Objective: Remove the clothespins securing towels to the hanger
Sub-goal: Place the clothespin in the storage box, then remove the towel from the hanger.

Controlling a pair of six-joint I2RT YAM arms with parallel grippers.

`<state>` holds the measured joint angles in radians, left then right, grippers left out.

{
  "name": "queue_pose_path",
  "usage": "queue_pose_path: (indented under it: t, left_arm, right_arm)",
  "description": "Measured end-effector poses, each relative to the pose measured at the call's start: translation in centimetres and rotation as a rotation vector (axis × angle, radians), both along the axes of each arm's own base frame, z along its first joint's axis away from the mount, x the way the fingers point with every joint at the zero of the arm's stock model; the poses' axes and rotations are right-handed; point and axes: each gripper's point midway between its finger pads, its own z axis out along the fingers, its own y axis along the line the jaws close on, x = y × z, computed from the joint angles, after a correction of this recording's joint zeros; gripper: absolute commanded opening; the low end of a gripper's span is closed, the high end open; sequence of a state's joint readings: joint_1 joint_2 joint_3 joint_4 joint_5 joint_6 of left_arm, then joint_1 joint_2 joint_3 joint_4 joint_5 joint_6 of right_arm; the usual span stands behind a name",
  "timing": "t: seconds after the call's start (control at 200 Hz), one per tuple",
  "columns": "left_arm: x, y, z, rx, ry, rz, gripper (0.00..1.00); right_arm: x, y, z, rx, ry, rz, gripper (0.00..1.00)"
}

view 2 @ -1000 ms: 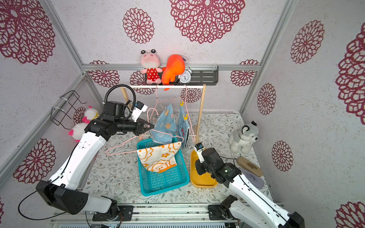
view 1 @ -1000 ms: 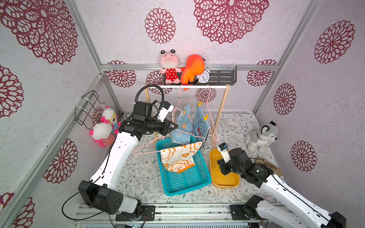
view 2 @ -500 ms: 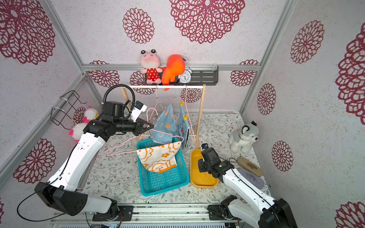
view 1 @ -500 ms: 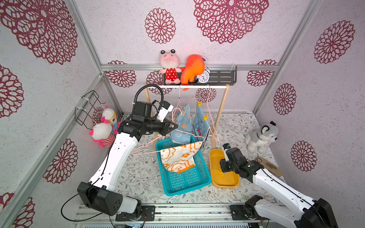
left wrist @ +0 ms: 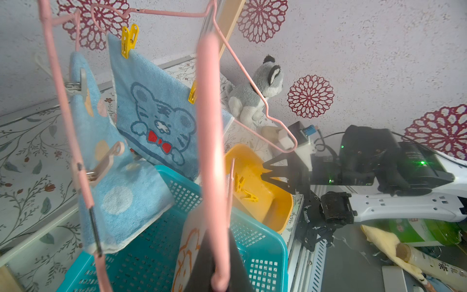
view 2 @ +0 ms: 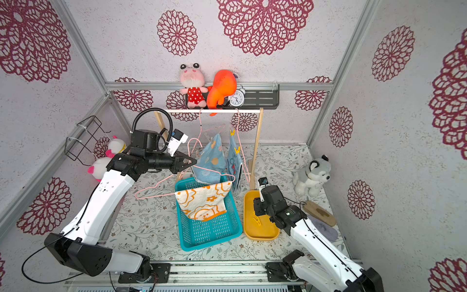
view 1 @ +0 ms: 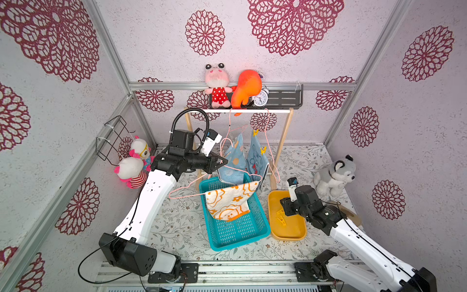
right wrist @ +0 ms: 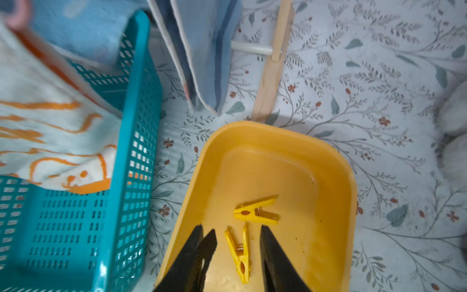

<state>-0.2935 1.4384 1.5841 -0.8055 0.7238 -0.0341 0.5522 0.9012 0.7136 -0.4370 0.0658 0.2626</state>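
1. Two jaws of our left gripper [view 1: 223, 161] pinch the pink hanger [left wrist: 209, 126] tight. Its flower towel [view 1: 228, 202] hangs over the blue basket [view 1: 237, 241].
2. At 3 o'clock from that, we see two yellow clothespins [right wrist: 256, 212] in the tray [right wrist: 328, 177].
3. Our right gripper [right wrist: 236, 228] hangs above them, partly open and empty.

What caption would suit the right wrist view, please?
Open right gripper over two yellow plastic clothespins lying in a yellow plastic tray.

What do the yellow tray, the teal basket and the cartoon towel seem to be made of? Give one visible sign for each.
The yellow tray: probably moulded plastic, smooth and glossy, with soft highlights and rounded corners. The teal basket: plastic, semi-gloss, with a moulded grid of slots. The cartoon towel: looks like terry cloth, matte, with fuzzy looped pile.
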Motion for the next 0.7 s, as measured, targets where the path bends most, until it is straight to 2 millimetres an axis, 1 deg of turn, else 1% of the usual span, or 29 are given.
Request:
queue_pose_path:
  t: [0.175,0.23,0.28,0.38,0.51,0.595,0.7]
  left_arm:
    - [0.0,0.0,0.0,-0.002,0.000,-0.003,0.00]
    - [0.0,0.0,0.0,-0.002,0.000,-0.003,0.00]
    - [-0.1,0.0,0.0,-0.002,0.000,-0.003,0.00]
    - [-0.1,0.0,0.2,-0.003,-0.003,-0.003,0.00]
    - [-0.5,0.0,0.7,-0.011,-0.014,-0.008,0.00]
    - [-0.9,0.0,1.2,-0.020,-0.027,-0.015,0.00]
    - [-1.4,0.0,1.8,-0.030,-0.039,-0.022,0.00]
  right_arm:
    - [-0.9,2.5,4.9,0.150,-0.135,0.117,0.35]
    - [-1.2,3.2,6.0,0.191,-0.177,0.145,0.35]
    - [-1.4,3.7,6.5,0.223,-0.199,0.162,0.35]
    - [-1.7,4.7,6.0,0.281,-0.207,0.197,0.35]
    - [-1.9,6.6,4.0,0.341,-0.168,0.229,0.34]
    - [-1.6,7.7,3.3,0.384,-0.152,0.237,0.34]
    - [-0.9,8.7,3.4,0.439,-0.158,0.243,0.34]
